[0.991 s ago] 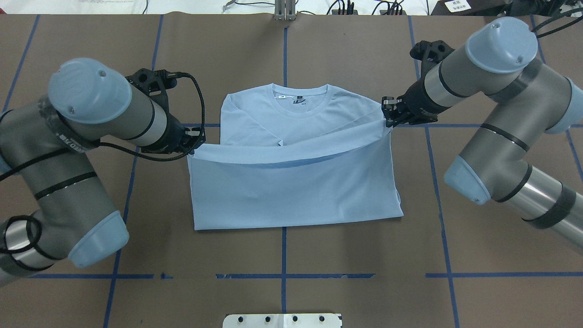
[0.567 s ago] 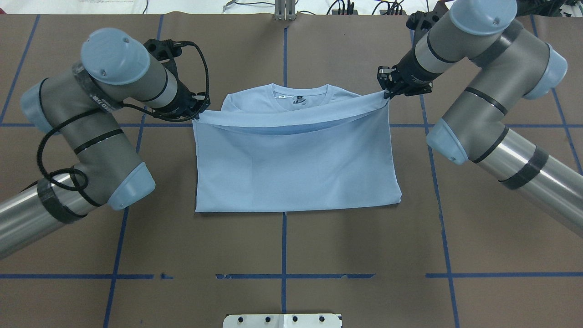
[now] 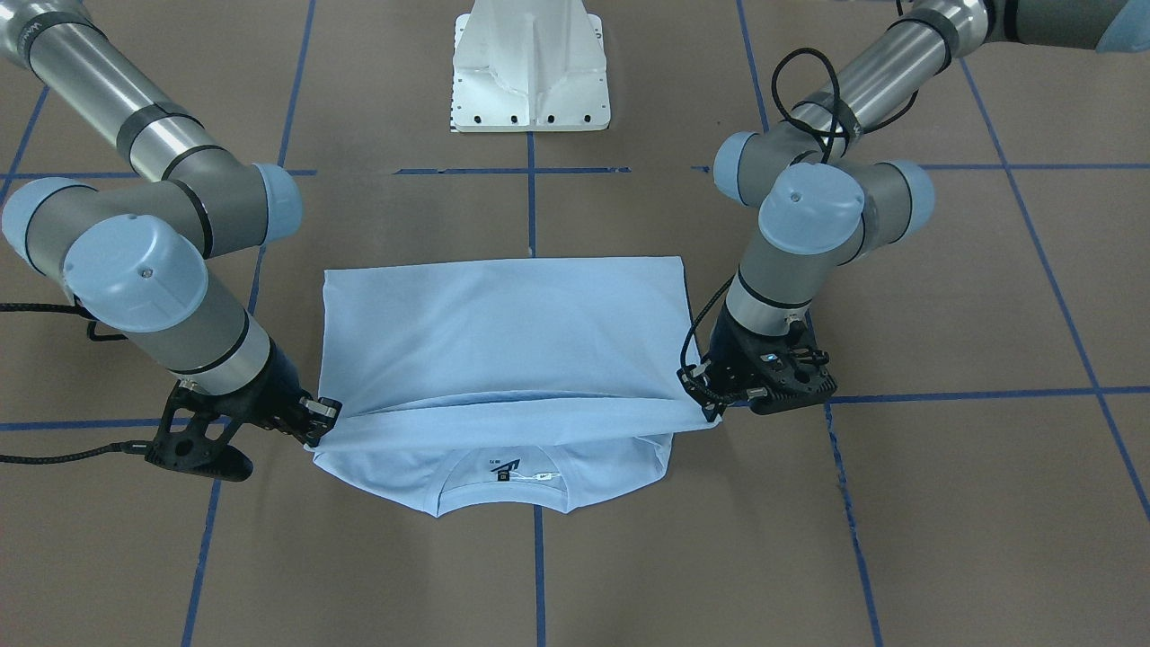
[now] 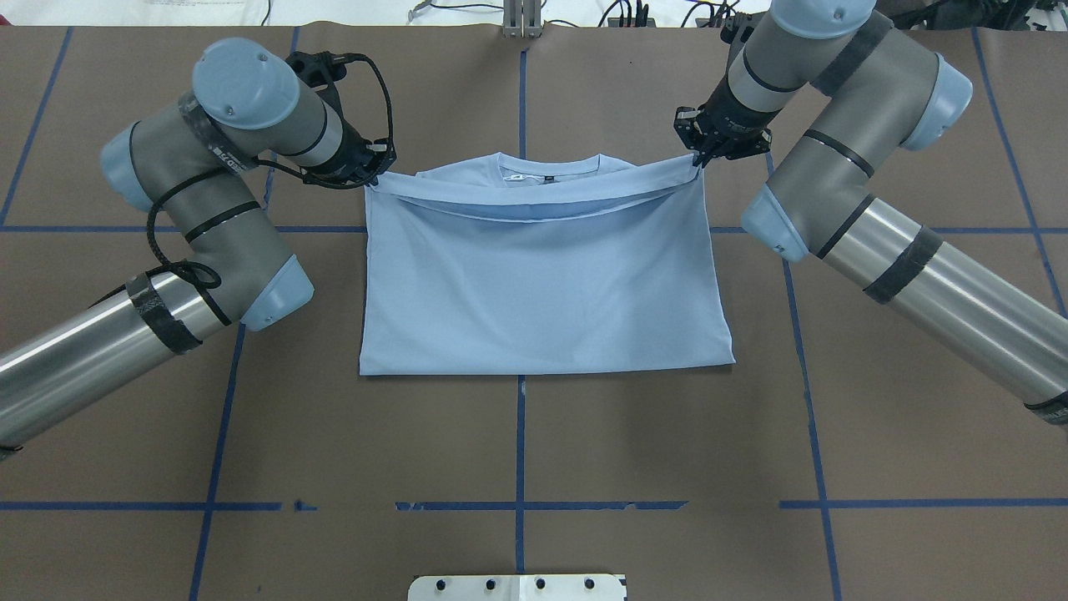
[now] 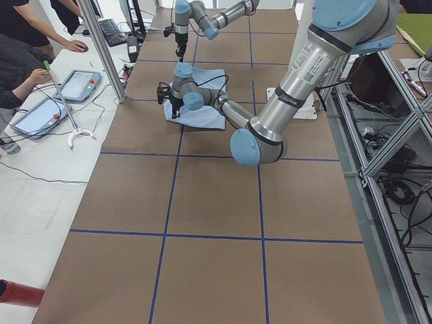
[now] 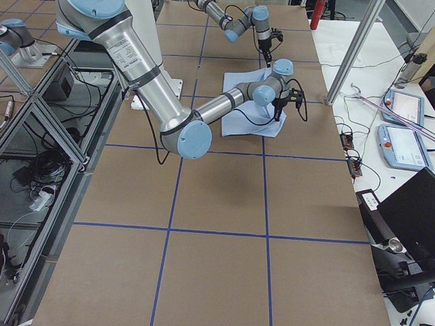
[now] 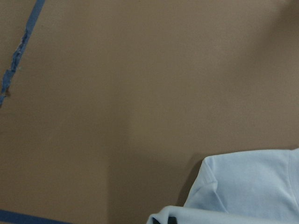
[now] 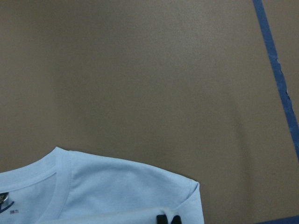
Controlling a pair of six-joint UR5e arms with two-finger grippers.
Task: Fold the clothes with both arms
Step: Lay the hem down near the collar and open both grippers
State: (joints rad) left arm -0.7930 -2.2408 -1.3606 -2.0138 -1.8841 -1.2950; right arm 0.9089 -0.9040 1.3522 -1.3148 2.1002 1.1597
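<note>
Half-fold looks nearly done. The T-shirt [image 4: 542, 284] lies mid-table [image 4: 667, 451], its near edge a clean crease and its lower half doubled over toward the neck, with the sleeves apparently tucked under. Farther back the hem [image 4: 534, 204] hangs slightly raised and taut between its corners. The left gripper [image 4: 368, 174] has its jaws pinched shut on one hem corner, the right gripper [image 4: 697, 155] on the other. Beyond them the collar [image 4: 551, 163] and label [image 3: 519, 473] peek out. Left to do: lay the hem down, release, probably one more fold.
</note>
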